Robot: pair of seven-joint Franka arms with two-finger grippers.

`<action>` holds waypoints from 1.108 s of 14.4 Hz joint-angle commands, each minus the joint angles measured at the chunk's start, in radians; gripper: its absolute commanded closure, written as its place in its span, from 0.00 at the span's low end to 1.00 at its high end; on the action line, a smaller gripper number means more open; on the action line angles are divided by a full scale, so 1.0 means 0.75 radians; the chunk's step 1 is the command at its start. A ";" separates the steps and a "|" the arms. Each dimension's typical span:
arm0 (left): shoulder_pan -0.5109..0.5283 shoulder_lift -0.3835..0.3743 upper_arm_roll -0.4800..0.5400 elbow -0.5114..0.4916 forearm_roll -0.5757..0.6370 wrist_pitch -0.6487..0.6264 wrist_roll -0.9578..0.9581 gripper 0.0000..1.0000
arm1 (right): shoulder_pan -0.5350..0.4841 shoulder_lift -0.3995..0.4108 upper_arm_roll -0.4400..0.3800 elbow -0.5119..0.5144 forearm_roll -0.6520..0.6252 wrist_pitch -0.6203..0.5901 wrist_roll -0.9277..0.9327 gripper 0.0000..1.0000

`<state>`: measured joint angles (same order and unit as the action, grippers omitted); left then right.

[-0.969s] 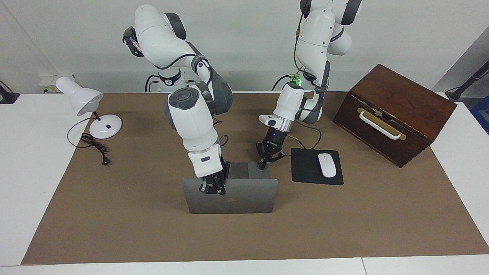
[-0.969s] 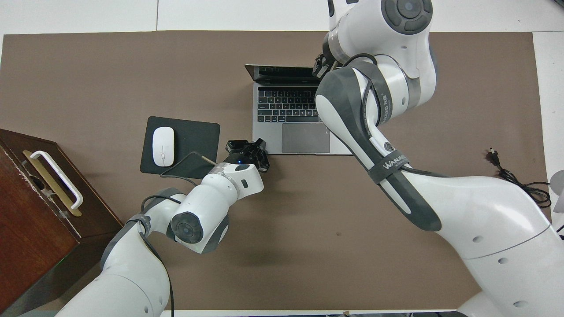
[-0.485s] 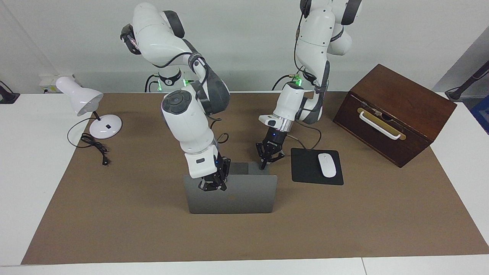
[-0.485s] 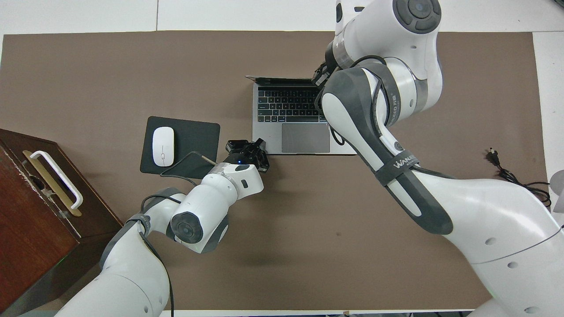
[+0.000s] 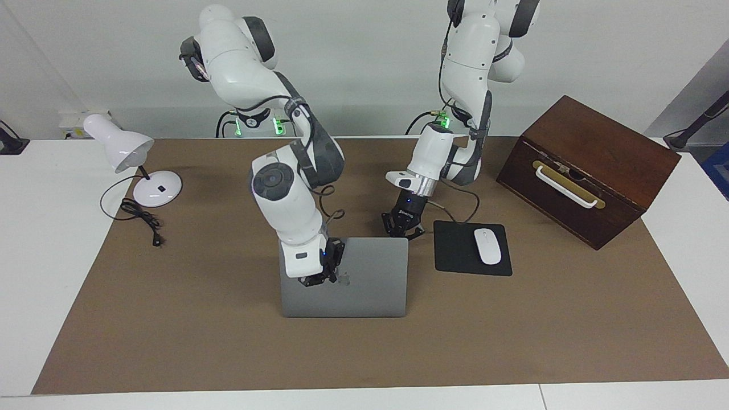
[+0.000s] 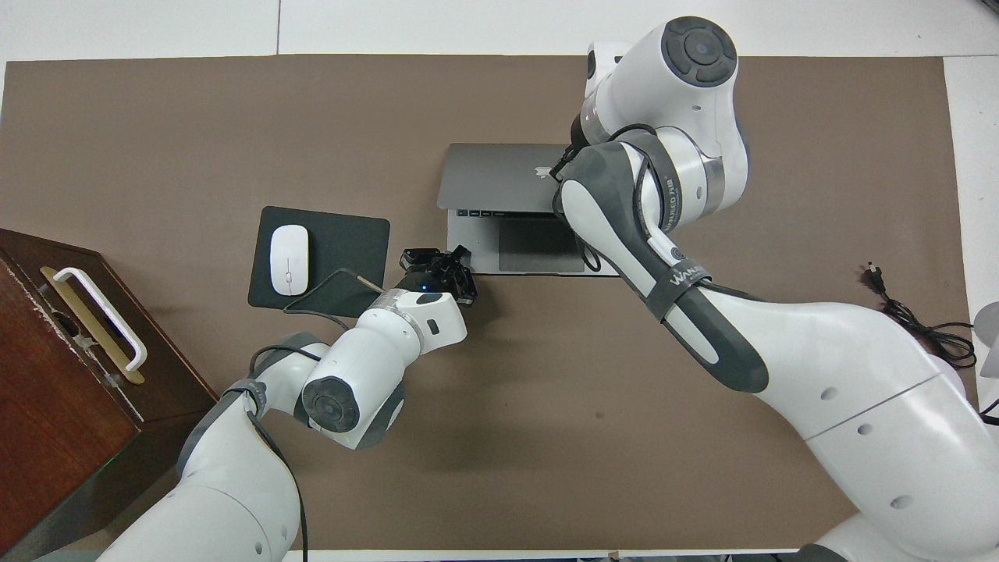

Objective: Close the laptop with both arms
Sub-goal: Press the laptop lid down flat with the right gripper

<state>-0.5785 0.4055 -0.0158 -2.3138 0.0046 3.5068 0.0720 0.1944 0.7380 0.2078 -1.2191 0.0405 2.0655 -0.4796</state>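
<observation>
The silver-grey laptop (image 5: 364,285) (image 6: 492,176) lies mid-table on the brown mat. Its lid leans low over the keyboard, and only the trackpad strip (image 6: 540,246) of the base shows. My right gripper (image 5: 320,279) is shut, and its tip presses on the lid beside the dark logo. In the overhead view the right arm's own links hide it. My left gripper (image 5: 400,230) (image 6: 446,264) is shut too. It points down at the base's corner nearest the robots, toward the left arm's end of the table. The lowered lid covers its tip in the facing view.
A black mouse pad (image 5: 455,250) with a white mouse (image 5: 487,246) lies beside the laptop, toward the left arm's end. A brown wooden box (image 5: 586,165) with a white handle stands past it. A white desk lamp (image 5: 122,151) and its cord are at the right arm's end.
The right gripper has pushed the lid from nearly upright down toward the robots, so it now covers the keyboard. The left arm has stayed in place at the base's corner.
</observation>
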 commanded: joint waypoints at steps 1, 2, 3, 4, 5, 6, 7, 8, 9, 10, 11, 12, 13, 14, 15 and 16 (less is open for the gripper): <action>0.021 0.069 -0.001 -0.038 0.037 -0.002 0.010 1.00 | -0.026 -0.025 0.011 -0.052 0.058 0.009 0.016 1.00; 0.021 0.069 0.001 -0.038 0.039 -0.002 0.010 1.00 | -0.022 -0.025 0.011 -0.052 0.058 0.007 0.024 1.00; 0.021 0.069 0.001 -0.040 0.039 -0.004 0.010 1.00 | -0.020 -0.025 0.011 -0.052 0.058 0.005 0.034 1.00; 0.021 0.069 0.001 -0.040 0.039 -0.004 0.010 1.00 | -0.018 -0.025 0.011 -0.052 0.058 0.003 0.040 1.00; 0.021 0.069 0.001 -0.040 0.039 -0.004 0.012 1.00 | -0.018 -0.025 0.011 -0.052 0.060 -0.003 0.042 1.00; 0.021 0.069 0.001 -0.044 0.041 -0.004 0.012 1.00 | -0.018 -0.025 0.011 -0.050 0.060 -0.011 0.046 1.00; 0.023 0.069 0.001 -0.046 0.055 -0.002 0.014 1.00 | -0.018 -0.025 0.011 -0.050 0.063 -0.013 0.067 1.00; 0.027 0.069 0.001 -0.046 0.067 -0.002 0.014 1.00 | -0.014 -0.027 0.011 -0.052 0.063 -0.015 0.095 1.00; 0.041 0.069 0.001 -0.048 0.072 -0.004 0.016 1.00 | -0.014 -0.027 0.011 -0.052 0.063 -0.042 0.122 1.00; 0.041 0.069 0.001 -0.048 0.080 -0.004 0.016 1.00 | -0.014 -0.031 0.011 -0.050 0.065 -0.074 0.159 1.00; 0.041 0.069 0.001 -0.048 0.080 -0.004 0.016 1.00 | -0.010 -0.037 0.011 -0.050 0.075 -0.093 0.189 1.00; 0.041 0.069 0.001 -0.050 0.080 -0.004 0.016 1.00 | -0.004 -0.037 0.011 -0.050 0.083 -0.101 0.216 1.00; 0.041 0.069 0.003 -0.054 0.082 -0.004 0.016 1.00 | 0.001 -0.039 0.011 -0.050 0.083 -0.107 0.226 1.00; 0.043 0.069 0.003 -0.059 0.086 -0.004 0.016 1.00 | -0.001 -0.039 0.011 -0.050 0.083 -0.111 0.226 1.00; 0.043 0.069 0.001 -0.059 0.086 -0.004 0.016 1.00 | -0.001 -0.039 0.011 -0.050 0.085 -0.120 0.226 1.00; 0.043 0.069 0.003 -0.059 0.088 -0.004 0.016 1.00 | -0.001 -0.041 0.011 -0.052 0.085 -0.120 0.234 1.00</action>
<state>-0.5682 0.4065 -0.0165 -2.3159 0.0399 3.5133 0.0730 0.1986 0.7298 0.2128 -1.2277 0.0755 1.9899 -0.3216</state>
